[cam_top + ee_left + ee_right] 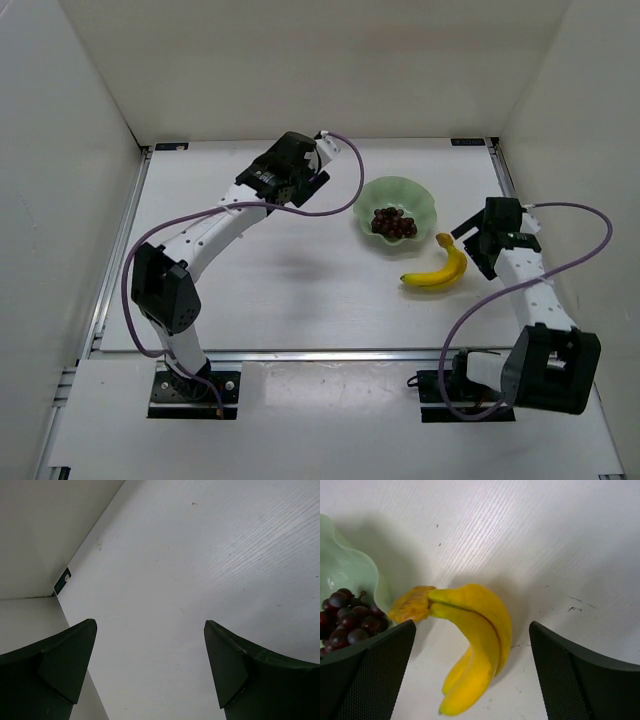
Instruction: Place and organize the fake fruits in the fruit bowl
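The pale green bowl (425,200) with a wavy rim stands right of the table's middle and holds the dark red-purple grapes (394,223). The yellow banana bunch (441,268) lies on the table just in front of the bowl's right side, stem toward the bowl. My right gripper (473,243) is open just right of the bananas. In the right wrist view the bananas (475,640) lie between my open fingers (472,672), with the bowl (345,570) and grapes (350,620) at the left. My left gripper (318,175) is open and empty, left of the bowl (150,665).
White walls close in the table on the left, back and right. A metal rail runs along the table's near edge (300,355). A small dark bracket (62,581) sits in the far corner in the left wrist view.
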Robot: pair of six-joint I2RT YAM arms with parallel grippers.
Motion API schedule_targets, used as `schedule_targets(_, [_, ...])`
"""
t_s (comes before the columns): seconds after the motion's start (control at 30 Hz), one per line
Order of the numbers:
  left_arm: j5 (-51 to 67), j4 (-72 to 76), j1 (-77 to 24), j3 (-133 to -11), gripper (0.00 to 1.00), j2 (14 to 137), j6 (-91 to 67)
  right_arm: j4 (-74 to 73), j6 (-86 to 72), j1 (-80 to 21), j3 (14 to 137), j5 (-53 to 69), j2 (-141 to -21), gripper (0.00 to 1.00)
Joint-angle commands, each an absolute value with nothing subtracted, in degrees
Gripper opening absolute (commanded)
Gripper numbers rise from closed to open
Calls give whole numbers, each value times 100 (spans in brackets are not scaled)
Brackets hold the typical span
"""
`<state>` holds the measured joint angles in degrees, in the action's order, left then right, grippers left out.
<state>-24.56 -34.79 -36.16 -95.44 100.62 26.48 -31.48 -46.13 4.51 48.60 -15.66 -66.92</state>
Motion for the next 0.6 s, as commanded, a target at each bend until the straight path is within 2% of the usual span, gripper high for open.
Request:
schedule_targets(0.0, [-2523,-3437,-3481,-9502,99,9853,2505,-3191,-4518,483,5098,-1390,-7118,100])
schedule_targets(0.2, [-2522,-3437,-3480,-9325,99,9669,2505,-3173,-4438,361,5212,-976,-7901,98])
schedule_targets(0.33, [-2522,-3437,-3428,-9141,99,9606,2505,-3103,-4491,237,4756,-976,-7831,92])
schedule_targets(0.43, [-2522,-3437,-3375,-9141,99,9606,2505,-3023,-4544,237,4544,-853,-7839,76])
schedule_targets(0.47, [-2522,-3437,-3314,-9141,99,9606,2453,-3023,-4544,237,4544,-853,-7892,64])
schedule_targets(0.53, [-2522,-3437,-3313,-9141,99,9606,2452,-3023,-4544,237,4544,-791,-7972,52])
schedule_targets(0.57, [-2522,-3489,-3313,-9141,99,9606,2452,-3023,-4544,237,4544,-791,-7972,39])
